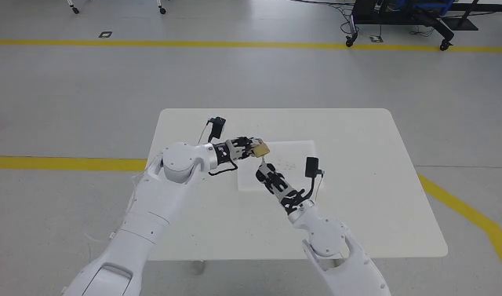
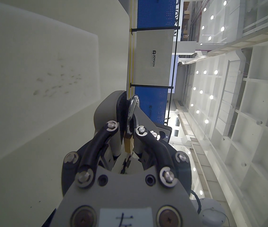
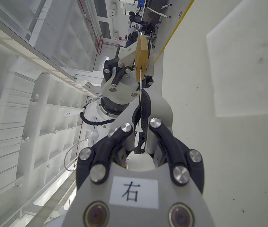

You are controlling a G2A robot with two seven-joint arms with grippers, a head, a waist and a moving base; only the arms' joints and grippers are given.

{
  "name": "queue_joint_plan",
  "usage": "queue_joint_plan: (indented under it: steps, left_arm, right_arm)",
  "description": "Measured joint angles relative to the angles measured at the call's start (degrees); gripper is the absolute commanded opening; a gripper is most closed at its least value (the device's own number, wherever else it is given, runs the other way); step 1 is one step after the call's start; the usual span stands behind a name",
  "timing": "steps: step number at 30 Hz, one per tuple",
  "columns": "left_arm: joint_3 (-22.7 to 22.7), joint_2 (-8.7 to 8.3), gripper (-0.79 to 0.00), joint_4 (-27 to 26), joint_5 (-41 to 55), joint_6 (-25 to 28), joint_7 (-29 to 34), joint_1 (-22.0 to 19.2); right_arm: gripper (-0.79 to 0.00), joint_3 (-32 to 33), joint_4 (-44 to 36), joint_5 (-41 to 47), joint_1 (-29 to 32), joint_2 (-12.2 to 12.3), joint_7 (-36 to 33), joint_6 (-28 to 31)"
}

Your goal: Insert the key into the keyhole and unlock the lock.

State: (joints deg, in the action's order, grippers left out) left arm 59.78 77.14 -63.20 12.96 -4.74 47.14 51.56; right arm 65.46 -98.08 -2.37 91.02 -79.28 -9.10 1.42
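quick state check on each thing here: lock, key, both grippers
lock: held in the air, clamped in the left gripper; cannot tell if locked
key: tip at the keyhole, blade mostly outside
left gripper: shut on lock
right gripper: shut on key

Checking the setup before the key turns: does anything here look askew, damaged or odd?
Only minor wear: small dents and scuffs mark the white mat. Otherwise the left claw is shut on the brass padlock, the right claw on the key, whose blade lines up with the keyhole.
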Motion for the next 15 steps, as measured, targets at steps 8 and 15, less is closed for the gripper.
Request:
queue_joint_plan:
  steps: [8, 15]
  left_arm:
    - [-0.13, -0.21, -0.785, -0.04, -0.61, 0.36, 1.37, -0.16]
    - [-0.27, -0.33, -0.785, -0.13, -0.83, 0.59, 2.03, -0.19]
  right_arm:
    - [-0.785, 0.26, -0.46, -0.7, 0.27, 0.25, -0.82, -0.31]
    - [-0.785, 0.22, -0.69, -0.62, 0.19, 0.34, -0.85, -0.79]
